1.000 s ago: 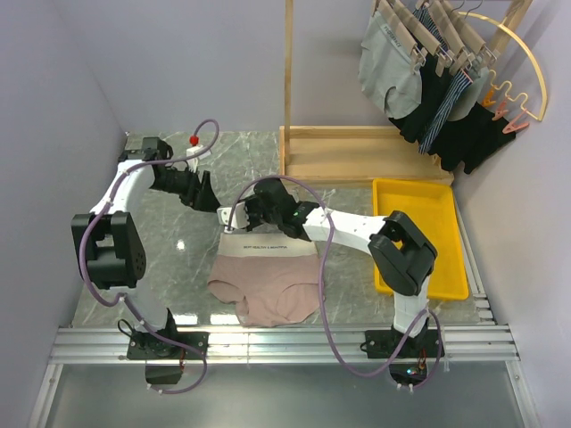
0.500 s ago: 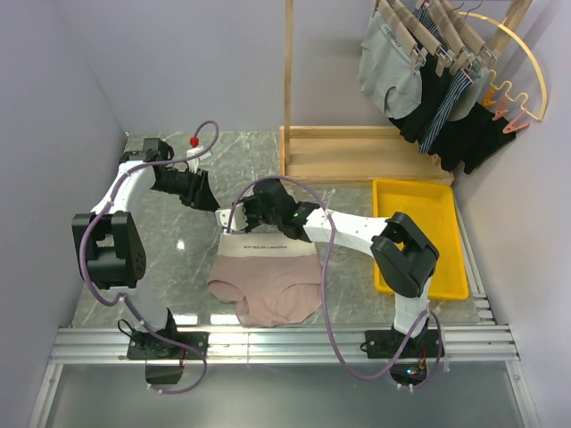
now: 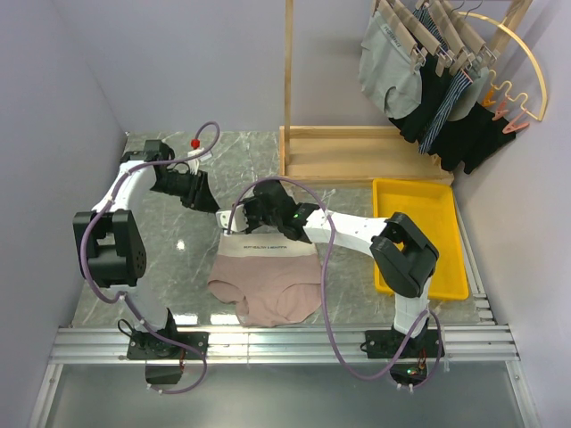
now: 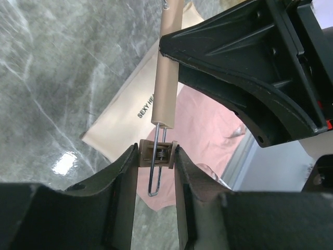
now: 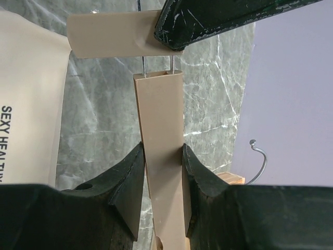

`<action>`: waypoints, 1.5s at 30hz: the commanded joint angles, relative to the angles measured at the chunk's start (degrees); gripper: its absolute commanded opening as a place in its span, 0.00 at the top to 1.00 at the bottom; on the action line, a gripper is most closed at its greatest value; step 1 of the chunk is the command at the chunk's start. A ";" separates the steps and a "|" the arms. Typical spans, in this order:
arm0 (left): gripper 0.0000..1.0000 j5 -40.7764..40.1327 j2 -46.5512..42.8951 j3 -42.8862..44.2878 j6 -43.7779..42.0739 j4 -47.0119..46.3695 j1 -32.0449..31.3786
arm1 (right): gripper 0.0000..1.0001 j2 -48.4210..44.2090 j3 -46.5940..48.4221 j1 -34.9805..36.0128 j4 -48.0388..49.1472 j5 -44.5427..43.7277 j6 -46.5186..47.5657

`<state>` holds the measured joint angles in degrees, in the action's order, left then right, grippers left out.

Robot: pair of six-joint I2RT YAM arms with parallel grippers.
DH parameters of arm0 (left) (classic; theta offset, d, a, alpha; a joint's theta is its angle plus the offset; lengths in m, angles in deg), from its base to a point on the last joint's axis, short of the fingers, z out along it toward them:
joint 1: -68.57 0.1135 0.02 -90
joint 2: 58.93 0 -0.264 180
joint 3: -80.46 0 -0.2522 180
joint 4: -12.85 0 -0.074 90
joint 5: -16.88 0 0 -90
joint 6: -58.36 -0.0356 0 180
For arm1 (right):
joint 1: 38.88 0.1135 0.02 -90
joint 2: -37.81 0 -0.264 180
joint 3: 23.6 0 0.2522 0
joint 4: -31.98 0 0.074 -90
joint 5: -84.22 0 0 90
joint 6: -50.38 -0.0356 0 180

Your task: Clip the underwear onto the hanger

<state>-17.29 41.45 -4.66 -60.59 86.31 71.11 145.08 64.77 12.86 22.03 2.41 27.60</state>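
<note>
The dusty-pink underwear (image 3: 268,290) lies flat on the marble table, its cream waistband (image 3: 268,244) toward the back. The waistband's dark lettering shows in the left wrist view (image 4: 125,120) and right wrist view (image 5: 28,94). The light-wood hanger bar (image 5: 161,120) sits just above the waistband's left end. My right gripper (image 3: 243,214) (image 5: 162,148) is shut on the bar. My left gripper (image 3: 212,201) (image 4: 157,151) is shut on the wooden end clip (image 4: 157,154) (image 5: 112,34), squeezing it. The clip's tip reaches the waistband's corner. The metal hook (image 5: 260,156) shows behind.
A yellow tray (image 3: 424,223) lies right of the underwear. A wooden rack base (image 3: 366,156) and post (image 3: 288,71) stand at the back. Grey, black and striped garments (image 3: 419,71) and a gold wire arch (image 3: 531,62) hang at upper right.
Both grippers and the hanger have stayed in place over the waistband's end. The underwear has not moved.
</note>
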 commanded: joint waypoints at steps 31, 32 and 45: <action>1.00 3.32 3.51 2.29 3.72 -2.21 1.32 | 0.77 -0.74 1.86 0.46 2.51 -3.00 -1.39; 1.00 3.23 3.68 2.37 4.42 -3.00 1.41 | 0.73 -0.57 1.86 0.46 2.69 -3.26 -2.09; 1.00 1.39 9.92 4.48 7.50 -8.55 1.58 | 0.53 -3.90 8.16 0.11 -10.21 0.06 -18.86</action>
<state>-16.04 50.91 -2.83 -54.30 80.32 72.75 145.05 67.39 12.99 16.59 -0.08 17.07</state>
